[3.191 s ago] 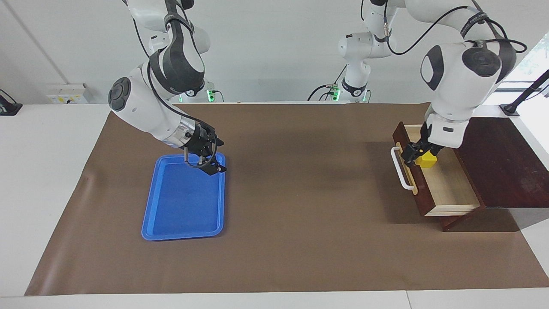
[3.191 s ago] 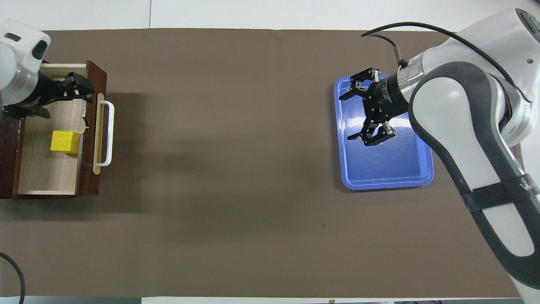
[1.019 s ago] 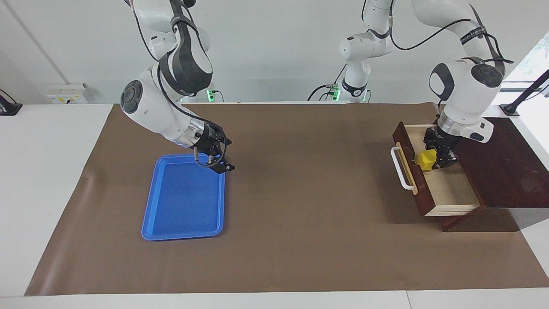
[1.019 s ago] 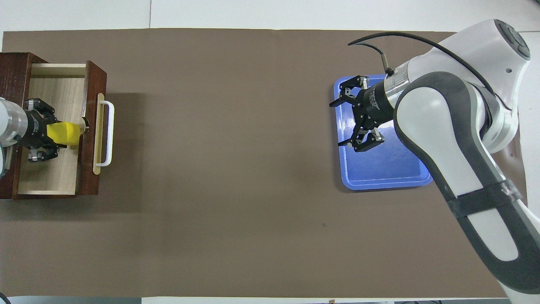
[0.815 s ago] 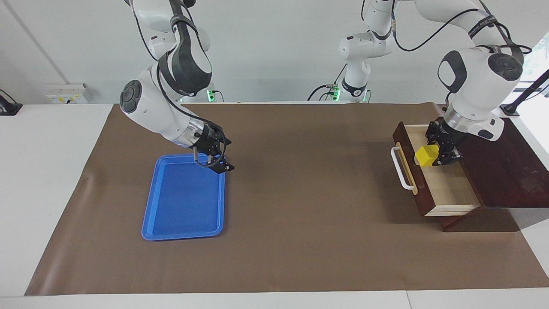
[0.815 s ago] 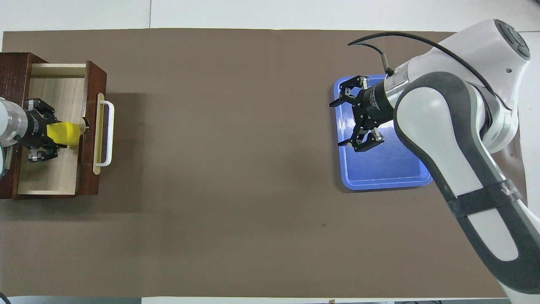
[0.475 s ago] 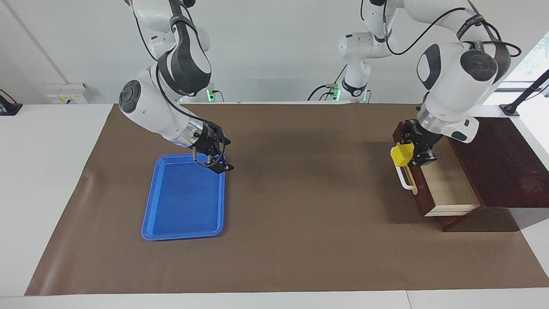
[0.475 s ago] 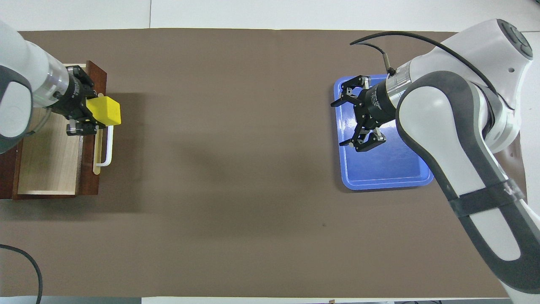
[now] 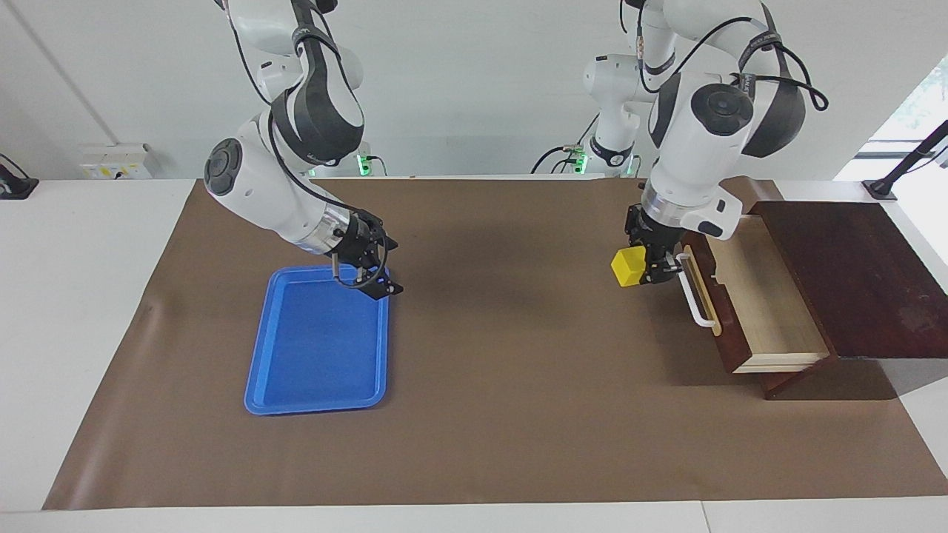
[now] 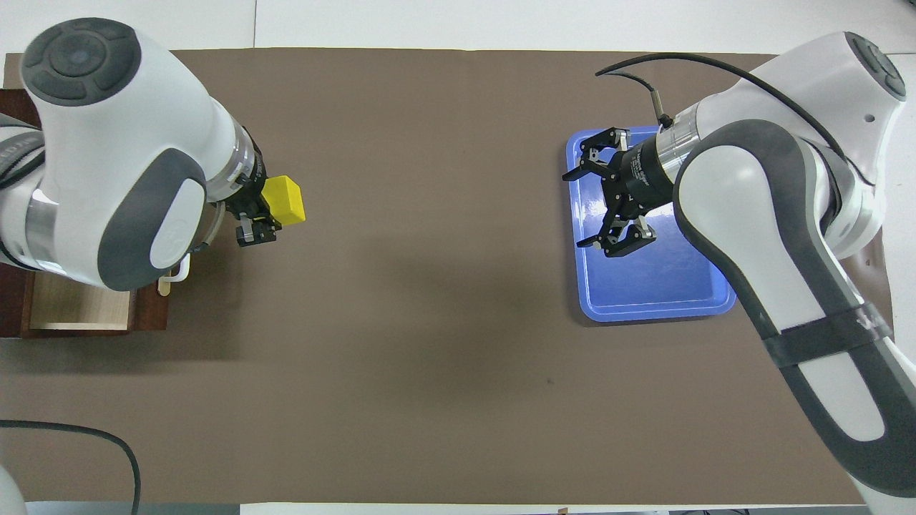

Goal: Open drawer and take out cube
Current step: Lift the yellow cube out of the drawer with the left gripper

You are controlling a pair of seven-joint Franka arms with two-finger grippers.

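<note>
The drawer (image 9: pixel 763 303) stands pulled open at the left arm's end of the table, its pale-wood inside bare and its white bar handle (image 9: pixel 695 295) facing the table's middle. My left gripper (image 9: pixel 641 268) is shut on the yellow cube (image 9: pixel 626 266) and holds it in the air over the brown mat, just in front of the drawer's handle. In the overhead view the cube (image 10: pixel 283 200) shows past the left arm, which hides most of the drawer (image 10: pixel 79 307). My right gripper (image 9: pixel 370 275) is open and empty over the blue tray's edge nearest the drawer.
A flat blue tray (image 9: pixel 318 344) lies on the brown mat (image 9: pixel 503 348) toward the right arm's end; it also shows in the overhead view (image 10: pixel 655 286). The dark wooden box (image 9: pixel 866 281) holds the drawer.
My left gripper has lifted the cube out of the drawer and carried it over the drawer front toward the table's middle. The right arm has hardly moved.
</note>
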